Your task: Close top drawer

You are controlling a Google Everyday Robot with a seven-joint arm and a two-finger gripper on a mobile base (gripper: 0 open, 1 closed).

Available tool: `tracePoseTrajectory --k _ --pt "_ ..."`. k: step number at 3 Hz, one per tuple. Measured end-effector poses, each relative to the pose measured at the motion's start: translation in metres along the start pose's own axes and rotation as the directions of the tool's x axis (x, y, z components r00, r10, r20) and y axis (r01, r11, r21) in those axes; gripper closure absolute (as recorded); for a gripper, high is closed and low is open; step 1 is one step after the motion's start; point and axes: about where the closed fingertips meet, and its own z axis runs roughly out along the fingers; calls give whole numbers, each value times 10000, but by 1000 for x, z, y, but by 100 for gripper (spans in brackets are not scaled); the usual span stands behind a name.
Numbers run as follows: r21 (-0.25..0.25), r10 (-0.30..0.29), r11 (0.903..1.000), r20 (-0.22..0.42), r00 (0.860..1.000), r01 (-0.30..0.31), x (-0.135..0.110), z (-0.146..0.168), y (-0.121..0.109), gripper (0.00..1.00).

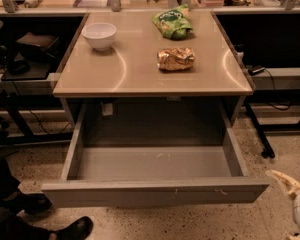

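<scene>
The beige worktop (140, 76) tops the wide grey metal top drawer (155, 192), which is pulled far out. Black shoes (50, 219) sit by its left corner. The pale gripper (288, 183), cut off at lower right, is apart from the drawer; it is fully open. The worktop holds a white bowl (99, 35), a green snack bag (173, 23) and a golden foil packet (176, 59).

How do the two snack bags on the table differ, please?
The green bag lies at the far edge of the table; the golden bag lies nearer its middle. The green bag looks larger than the golden bag. Both are crumpled. The gripper hangs at lower right, beside the open top drawer.
</scene>
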Motion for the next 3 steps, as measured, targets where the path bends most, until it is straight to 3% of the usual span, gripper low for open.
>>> tracePoseTrajectory --k 1,2,3 --pt "-141 -61 9999 310 9995 65 19 30 18 0" --pt "-340 -283 9990 183 9994 289 27 51 23 0" --pt "-388 -967 9948 -737 9926 940 22 75 18 0"
